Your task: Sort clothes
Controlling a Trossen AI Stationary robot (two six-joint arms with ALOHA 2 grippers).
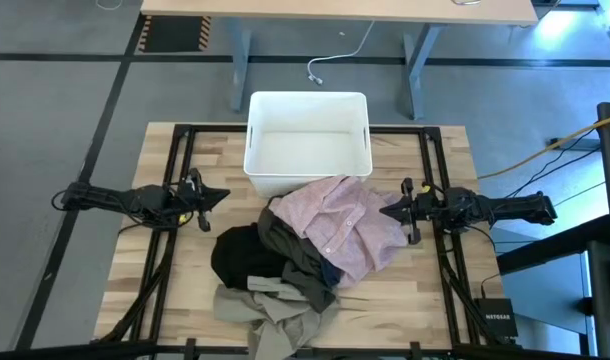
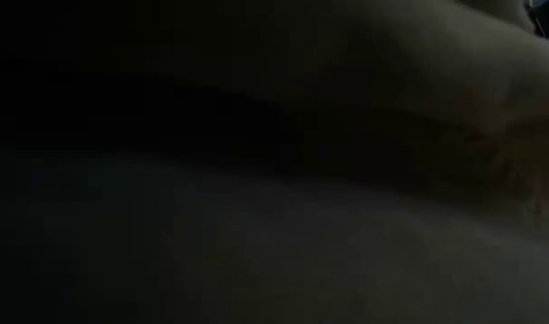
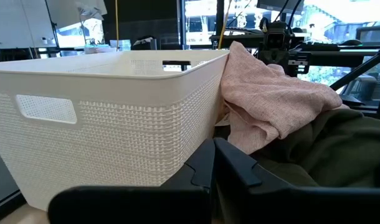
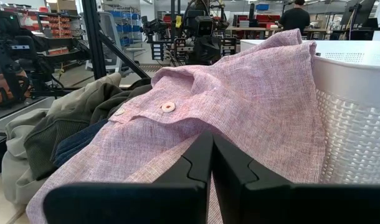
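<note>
Clothes heaped beside white bin.

Shirt: pale pink with a fine check weave, cream buttons showing. Olive garment: dark olive green, plain. Black garment: solid black, no pattern visible. Beige garment: khaki-beige, plain. A small patch of navy blue cloth shows between the pink and the olive. Bin: white, walls with a fine woven-look texture. Table: light wood, striped in blond planks. Both arms and grippers: black.
</note>
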